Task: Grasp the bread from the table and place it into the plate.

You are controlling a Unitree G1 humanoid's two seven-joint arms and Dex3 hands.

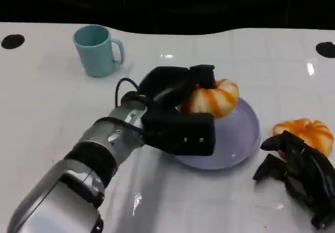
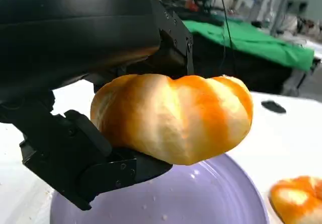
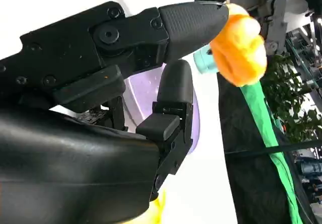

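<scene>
Two orange-striped breads show on the white desk. One bread [image 1: 212, 99] is grasped in the left hand [image 1: 175, 112], fingers above and below it, held over the far-left rim of the purple plate [image 1: 238, 144]; the left wrist view shows it hanging above the plate's bare floor, not touching. The second bread [image 1: 306, 133] lies near the desk's right edge, just beside the plate, with the right hand [image 1: 298, 173] touching its near side, fingers apart and holding nothing. A teal mug [image 1: 97, 50] stands toward the far-left, well apart, leaving open desk between.
</scene>
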